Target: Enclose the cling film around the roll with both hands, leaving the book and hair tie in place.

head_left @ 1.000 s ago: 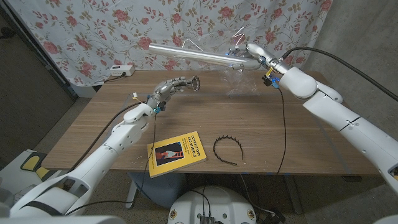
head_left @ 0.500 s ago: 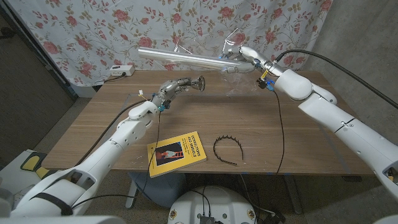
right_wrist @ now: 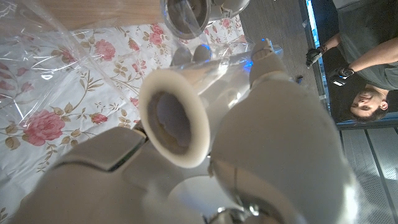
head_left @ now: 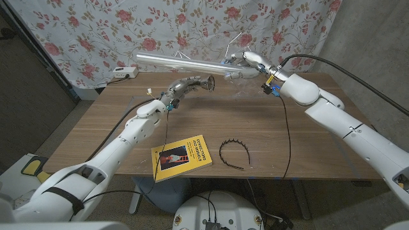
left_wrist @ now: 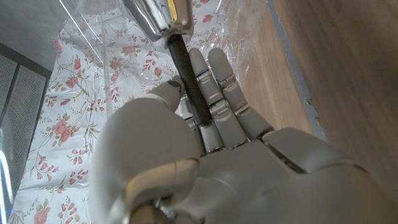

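Nearest the robot, well short of both hands, a yellow paperback book [head_left: 183, 156] and a black toothed hair band [head_left: 234, 153] are seen lying on the brown wooden table [head_left: 96, 128]; between the earlier pictures and now they are unchanged, so that part of the task is being kept.

Farther out, the left hand [head_left: 190, 84] is raised above the table, just below the roll. Over the last second it has been carried across toward the roll's middle. In the left wrist view its fingers [left_wrist: 217, 93] are seen held straight and close together, with a dark rod [left_wrist: 189, 84] lying along them; whether that rod is gripped cannot be told, nor what it is.

Beyond it, the long cling-film roll with its shiny wrapped surface [head_left: 182, 62] is held level in the air by the right hand [head_left: 246, 62], whose fingers are closed around the roll's end; in the right wrist view the pale cardboard core [right_wrist: 174, 115] is seen clasped inside that hand. Since a second ago the roll has been drawn leftward, and the loose clear film [head_left: 246, 86] that hung under the right hand is now bunched closer to the roll.

It is judged that the film is being gathered in, but is not yet wrapped around the roll; a loose tail is left beside the right hand.
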### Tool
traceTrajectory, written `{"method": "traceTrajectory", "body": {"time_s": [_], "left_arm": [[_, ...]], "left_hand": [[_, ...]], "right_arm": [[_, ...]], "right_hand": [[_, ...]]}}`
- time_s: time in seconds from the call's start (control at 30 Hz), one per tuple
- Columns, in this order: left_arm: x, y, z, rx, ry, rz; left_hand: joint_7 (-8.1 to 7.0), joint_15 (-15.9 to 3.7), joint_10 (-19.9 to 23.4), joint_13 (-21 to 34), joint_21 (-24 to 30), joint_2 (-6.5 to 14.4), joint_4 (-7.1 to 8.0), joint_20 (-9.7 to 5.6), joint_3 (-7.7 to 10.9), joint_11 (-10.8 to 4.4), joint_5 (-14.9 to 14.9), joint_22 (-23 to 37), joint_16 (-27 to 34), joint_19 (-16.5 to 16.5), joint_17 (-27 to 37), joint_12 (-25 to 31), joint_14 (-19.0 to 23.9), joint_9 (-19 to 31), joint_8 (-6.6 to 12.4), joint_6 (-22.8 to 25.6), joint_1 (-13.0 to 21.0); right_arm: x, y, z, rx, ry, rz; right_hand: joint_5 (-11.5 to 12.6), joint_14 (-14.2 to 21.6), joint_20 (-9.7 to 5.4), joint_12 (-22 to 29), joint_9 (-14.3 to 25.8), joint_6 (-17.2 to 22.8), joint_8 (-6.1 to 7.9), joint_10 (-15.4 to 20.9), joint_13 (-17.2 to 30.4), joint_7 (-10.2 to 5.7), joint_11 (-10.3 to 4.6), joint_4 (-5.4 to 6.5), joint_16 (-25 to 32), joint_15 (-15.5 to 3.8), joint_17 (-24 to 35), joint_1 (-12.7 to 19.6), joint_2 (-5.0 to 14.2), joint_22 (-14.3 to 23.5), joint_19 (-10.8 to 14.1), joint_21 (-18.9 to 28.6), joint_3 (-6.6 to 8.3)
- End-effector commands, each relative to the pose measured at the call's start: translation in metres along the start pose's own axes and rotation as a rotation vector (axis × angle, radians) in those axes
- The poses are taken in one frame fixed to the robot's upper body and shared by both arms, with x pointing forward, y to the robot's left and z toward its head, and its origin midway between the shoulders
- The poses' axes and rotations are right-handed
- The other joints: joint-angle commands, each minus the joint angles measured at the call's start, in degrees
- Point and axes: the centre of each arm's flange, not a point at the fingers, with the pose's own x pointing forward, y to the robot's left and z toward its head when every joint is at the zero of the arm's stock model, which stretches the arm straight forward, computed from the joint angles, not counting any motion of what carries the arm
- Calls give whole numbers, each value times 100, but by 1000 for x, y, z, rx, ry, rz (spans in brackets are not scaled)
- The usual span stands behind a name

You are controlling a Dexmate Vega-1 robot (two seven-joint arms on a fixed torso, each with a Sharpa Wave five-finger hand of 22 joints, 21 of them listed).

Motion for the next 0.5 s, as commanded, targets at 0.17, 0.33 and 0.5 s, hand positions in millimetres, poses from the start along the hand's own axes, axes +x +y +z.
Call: {"method": "traceTrajectory", "body": {"time_s": [0.17,0.33,0.5], "left_arm": [[17,-5,8,9,-9,-20],[17,-5,9,16,-6,-21],[18,-4,13,32,-10,-29]], "left_hand": [[-17,-115,13,21,41,-27,-20,-9,44,19,29,14,6,-11,34,-9,138,17,-13,-2,58],[-14,-115,17,21,44,-27,-21,-9,44,22,29,15,3,-10,34,-9,136,17,-11,2,59],[-21,-115,16,25,46,-26,-21,-10,45,22,30,14,3,-12,36,-9,139,17,-13,-2,60]], "right_arm": [[1,18,-6,54,0,67],[0,22,-9,66,5,79],[-2,25,-9,75,4,84]], "right_hand": [[-28,59,-877,44,14,57,-17,0,13,15,-25,4,-11,-492,16,1142,1204,-70,-26,101,52],[-30,58,-878,50,14,66,-27,-3,14,13,-1,3,-23,-489,8,1138,1203,-129,-41,147,60],[-31,70,-880,50,19,68,-33,-2,4,16,-3,0,-24,-489,2,1138,1201,-180,-50,183,63]]}}
